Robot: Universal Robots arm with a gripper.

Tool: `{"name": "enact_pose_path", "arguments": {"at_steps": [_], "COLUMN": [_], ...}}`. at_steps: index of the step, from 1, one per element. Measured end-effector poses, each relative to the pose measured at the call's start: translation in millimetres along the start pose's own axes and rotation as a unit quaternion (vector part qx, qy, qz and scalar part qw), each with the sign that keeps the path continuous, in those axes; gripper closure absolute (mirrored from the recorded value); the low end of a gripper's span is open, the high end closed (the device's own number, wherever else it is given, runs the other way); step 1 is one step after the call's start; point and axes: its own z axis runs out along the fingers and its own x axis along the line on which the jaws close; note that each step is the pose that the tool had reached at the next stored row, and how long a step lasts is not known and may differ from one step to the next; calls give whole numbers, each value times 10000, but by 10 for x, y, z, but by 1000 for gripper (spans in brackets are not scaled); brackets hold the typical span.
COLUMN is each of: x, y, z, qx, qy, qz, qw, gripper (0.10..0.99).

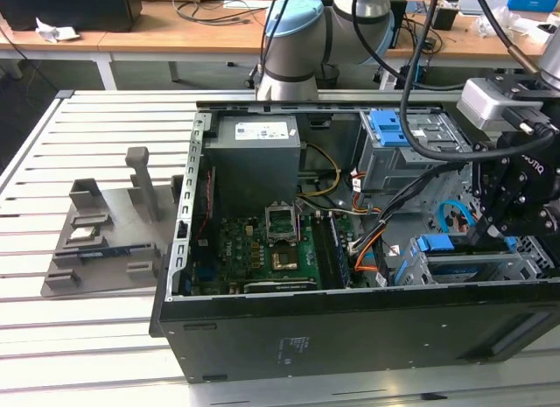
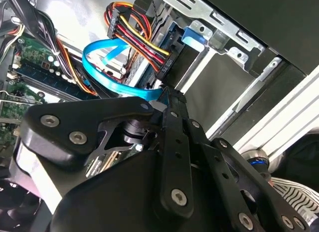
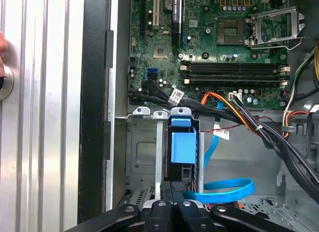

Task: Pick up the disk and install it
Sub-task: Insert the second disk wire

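Note:
The disk (image 1: pixel 468 265) lies in the lower drive bay at the front right corner of the open computer case (image 1: pixel 289 337). Its blue side rail shows in both wrist views (image 3: pixel 183 142) (image 2: pixel 195 35), set between the bay's metal walls. My gripper (image 1: pixel 484 236) is down inside the case, right at the disk's near end. In the second wrist view the two black fingers (image 2: pixel 172 105) run together to a single narrow tip with nothing between them. In the first wrist view the gripper (image 3: pixel 173 188) meets the dark end of the disk just below the blue rail.
A looped blue flat cable (image 3: pixel 224 189) and a bundle of coloured wires (image 2: pixel 132 22) hang close beside the gripper. The motherboard (image 1: pixel 271 249), the grey power supply (image 1: pixel 256 153) and an upper cage with a blue bracket (image 1: pixel 389 127) lie further in. A grey fixture (image 1: pixel 96 232) stands on the slatted table.

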Motion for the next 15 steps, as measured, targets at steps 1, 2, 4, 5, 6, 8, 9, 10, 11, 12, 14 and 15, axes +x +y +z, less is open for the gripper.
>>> {"name": "enact_pose_path", "arguments": {"at_steps": [1,2,4,5,6,8,9,10,11,12,14,15], "x": [-16,-27,-45,-56,-72,-97,-100,-100,-100,-100,-91,-84], "y": [-2,-3,-5,-7,-8,-8,-9,-9,-8,-8,-8,-8], "z": [2,3,5,7,10,8,9,9,8,1,-26,-32], "qx": [0,-1,-1,-1,-2,-1,-1,-2,-1,-1,-1,-2], "qy": [0,0,1,-1,-3,0,-1,-1,-1,-1,-1,-1], "qz": [5,8,12,13,14,15,14,14,14,14,15,15], "qw": [10000,10000,10000,10000,10000,10000,10000,10000,10000,10000,10000,10000], "gripper": [980,980,980,980,980,980,980,980,980,980,980,980]}}
